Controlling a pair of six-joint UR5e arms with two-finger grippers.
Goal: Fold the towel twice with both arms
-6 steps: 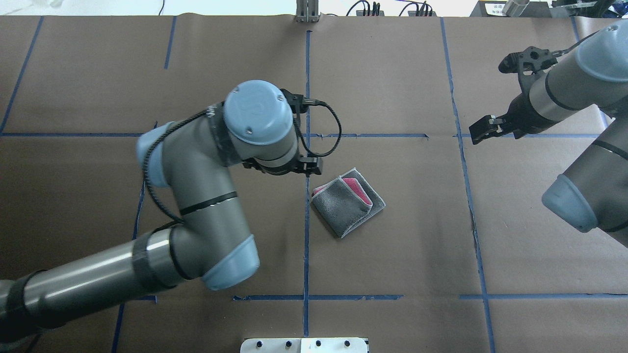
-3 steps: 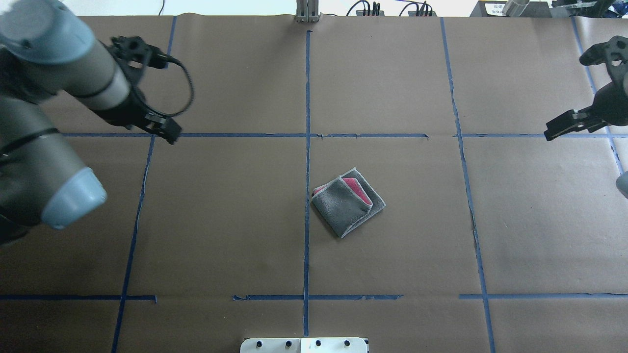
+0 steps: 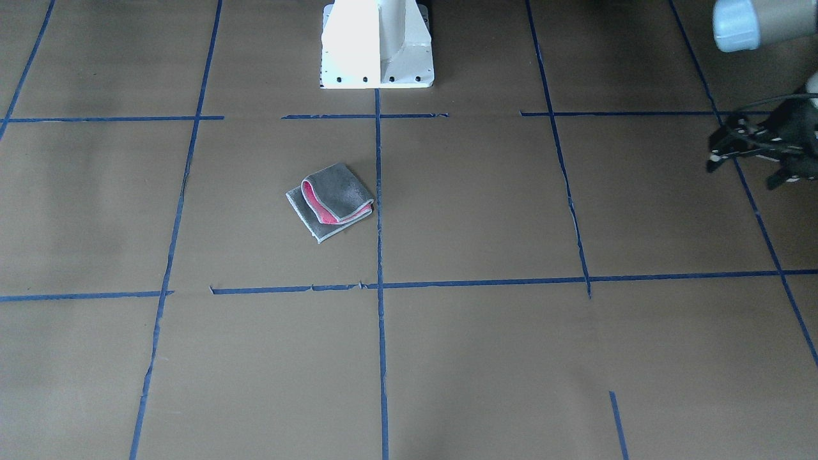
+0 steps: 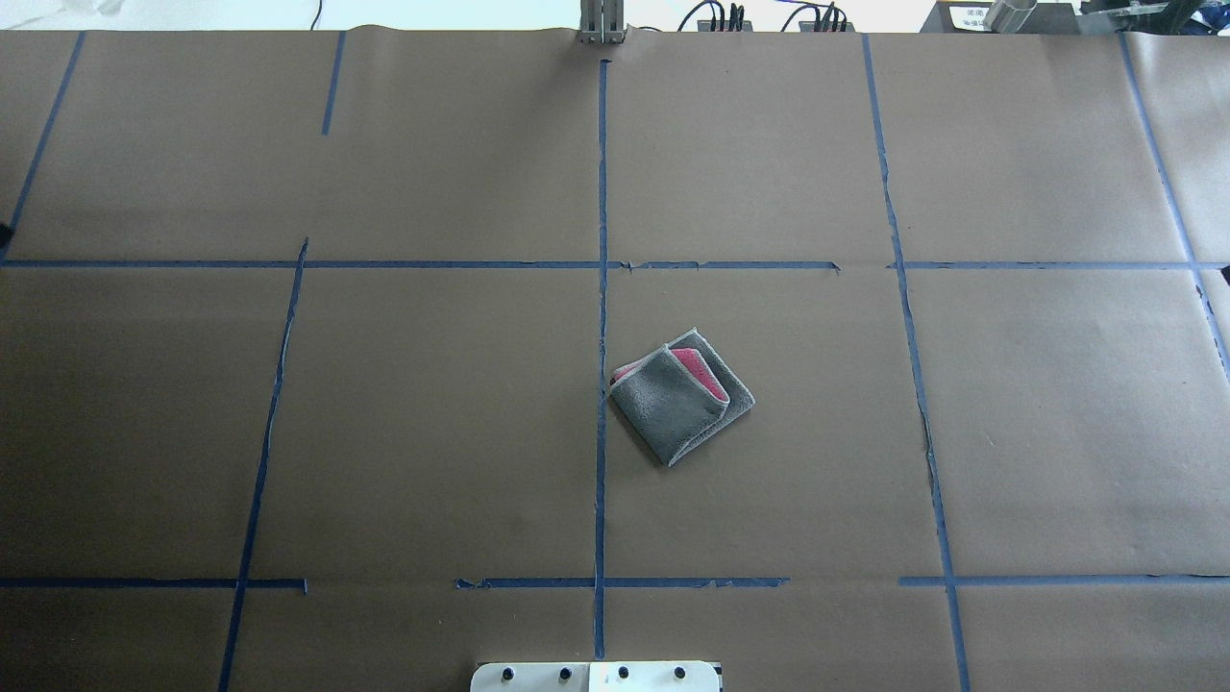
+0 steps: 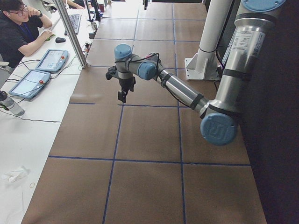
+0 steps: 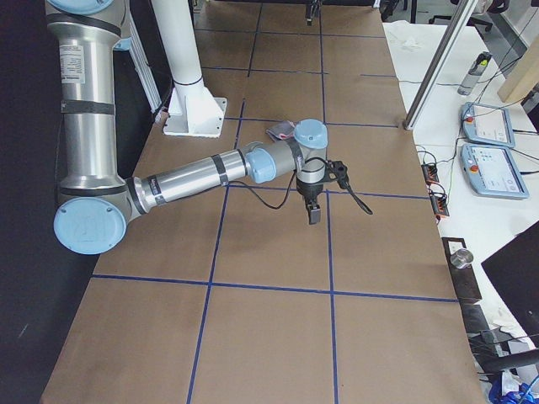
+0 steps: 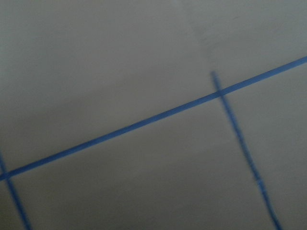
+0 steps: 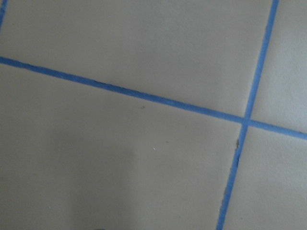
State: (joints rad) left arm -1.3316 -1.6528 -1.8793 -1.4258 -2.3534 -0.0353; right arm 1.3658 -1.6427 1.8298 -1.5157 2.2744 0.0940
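Observation:
The towel [image 4: 682, 396] lies folded on the brown paper just right of the centre tape line. Its grey face is up, and a pink-red strip shows at the open fold. It also shows in the front-facing view [image 3: 332, 201] and, partly behind the arm, in the exterior right view [image 6: 282, 130]. No gripper touches it. My left gripper [image 5: 122, 95] hangs above the table far to the towel's left; its black body shows at the front-facing view's right edge [image 3: 760, 147]. It is open. My right gripper [image 6: 313, 210] hangs far to the towel's right; I cannot tell whether it is open or shut.
Blue tape lines [image 4: 602, 288] divide the paper-covered table into squares. The white pedestal base [image 3: 377, 45] stands at the robot's edge. Tablets, cables and a seated operator [image 5: 21, 30] are at the far side bench. Both wrist views show only paper and tape.
Both arms have swung outward and left the overhead view, the left arm to the left and the right arm to the right. The towel has not moved.

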